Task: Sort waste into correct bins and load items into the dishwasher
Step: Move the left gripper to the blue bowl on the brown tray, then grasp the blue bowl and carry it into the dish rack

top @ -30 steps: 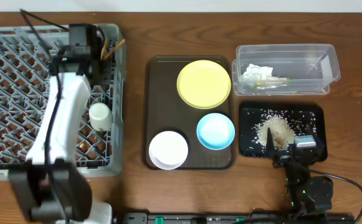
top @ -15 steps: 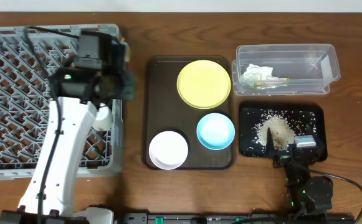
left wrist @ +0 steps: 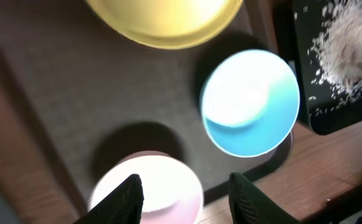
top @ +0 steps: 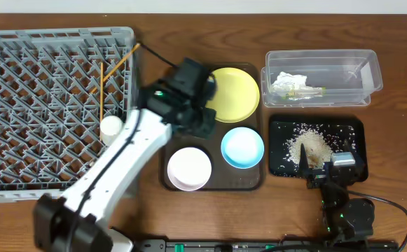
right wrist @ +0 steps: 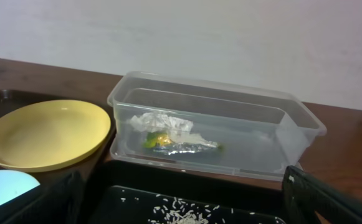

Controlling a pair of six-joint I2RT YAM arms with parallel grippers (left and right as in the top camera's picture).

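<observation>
My left gripper (top: 202, 120) (left wrist: 184, 182) hangs open and empty over the dark brown tray, behind the white bowl (top: 189, 168) (left wrist: 148, 186). The light blue bowl (top: 242, 147) (left wrist: 249, 102) sits to its right, and the yellow plate (top: 231, 94) (right wrist: 43, 134) lies behind it. In the grey dish rack (top: 42, 105) lie two chopsticks (top: 101, 87) and the small white cup (top: 111, 126). My right gripper (top: 329, 169) (right wrist: 190, 208) is open at the near edge of the black tray (top: 350, 129), which holds rice scraps (top: 314, 145). The clear tub (top: 343, 66) (right wrist: 274, 106) holds a tissue (top: 286, 81) and a wrapper (top: 307, 92) (right wrist: 181, 144).
The dark brown serving tray (top: 182, 77) (left wrist: 62, 93) stands between the rack and the two bins. My left arm (top: 112, 175) crosses the rack's near right corner. Bare wooden table (top: 399, 140) lies right of the bins.
My left arm swung right from the rack's far right corner to above the brown tray. The chopsticks now lie uncovered in the rack. The right arm has not moved.
</observation>
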